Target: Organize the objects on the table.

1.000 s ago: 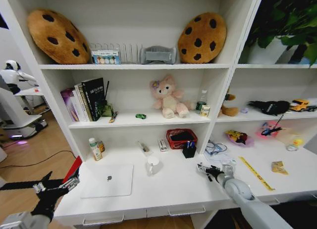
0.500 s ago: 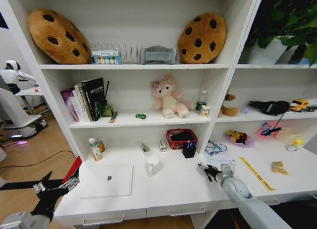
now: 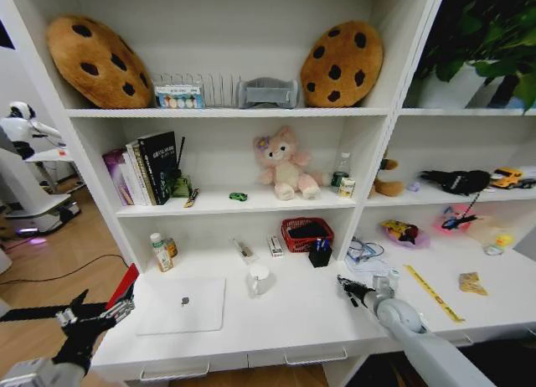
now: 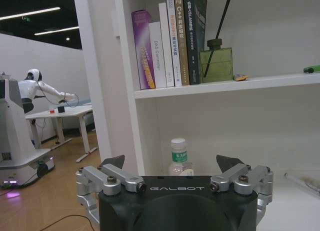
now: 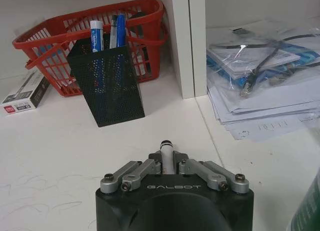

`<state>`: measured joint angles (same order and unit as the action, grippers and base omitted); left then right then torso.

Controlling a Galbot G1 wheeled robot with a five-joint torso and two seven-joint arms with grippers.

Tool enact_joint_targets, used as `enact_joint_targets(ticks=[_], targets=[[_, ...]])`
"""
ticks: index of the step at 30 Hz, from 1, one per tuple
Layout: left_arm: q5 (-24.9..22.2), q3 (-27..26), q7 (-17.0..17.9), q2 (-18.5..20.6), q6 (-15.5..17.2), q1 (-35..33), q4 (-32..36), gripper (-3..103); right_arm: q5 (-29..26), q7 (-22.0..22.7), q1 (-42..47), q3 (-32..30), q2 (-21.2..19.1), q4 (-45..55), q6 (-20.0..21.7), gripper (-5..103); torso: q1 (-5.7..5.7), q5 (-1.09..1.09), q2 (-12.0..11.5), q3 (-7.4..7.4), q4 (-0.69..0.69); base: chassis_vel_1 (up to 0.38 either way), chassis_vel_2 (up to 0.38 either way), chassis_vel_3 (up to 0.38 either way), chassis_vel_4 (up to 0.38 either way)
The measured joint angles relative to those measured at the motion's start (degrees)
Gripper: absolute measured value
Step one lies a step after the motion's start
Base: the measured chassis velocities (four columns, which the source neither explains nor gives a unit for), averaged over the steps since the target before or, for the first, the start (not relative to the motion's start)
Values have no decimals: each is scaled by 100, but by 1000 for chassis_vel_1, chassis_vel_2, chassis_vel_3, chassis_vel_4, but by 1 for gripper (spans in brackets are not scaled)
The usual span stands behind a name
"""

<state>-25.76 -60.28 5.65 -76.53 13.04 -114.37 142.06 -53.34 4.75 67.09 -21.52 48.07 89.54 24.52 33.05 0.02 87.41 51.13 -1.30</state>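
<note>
Black pen cup point(image 5: 106, 83): target, ahead.
R gripper point(image 5: 167, 156): clamped on pen point(image 5: 166, 152); next, lift over cup.
L gripper point(image 4: 175, 172): apart, idle.

The left claw point(image 4: 170, 168) has a black body with the word GALBOT in small pale letters. Silver metal links sit on both sides of it, each with a dark round screw. Black finger pads point(image 4: 230, 163) stick up at the ends of the links.

The right claw point(image 5: 168, 158) looks the same: black body, GALBOT letters, silver links with screws. Behind it, the right arm point(image 3: 419, 341) is smooth, round and grey.
</note>
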Motion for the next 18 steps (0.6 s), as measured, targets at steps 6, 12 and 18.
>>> enact_joint_targets(ticks=[6,12,18], targets=[[0,0,0,0,0,0,0,100,199,-558,-93,-58,-19,249,-563,11,0,-1,0,0,-1,0,0,0,0],[0,0,-1,0,0,0,0,100,966,-841,-873,317,-26,250,-1459,11,0,-5,0,0,0,0,0,0,0],[0,0,0,0,0,0,0,100,1666,-457,-1931,1157,289,-671,-2344,11,1,-3,-1,0,0,0,0,0,0]])
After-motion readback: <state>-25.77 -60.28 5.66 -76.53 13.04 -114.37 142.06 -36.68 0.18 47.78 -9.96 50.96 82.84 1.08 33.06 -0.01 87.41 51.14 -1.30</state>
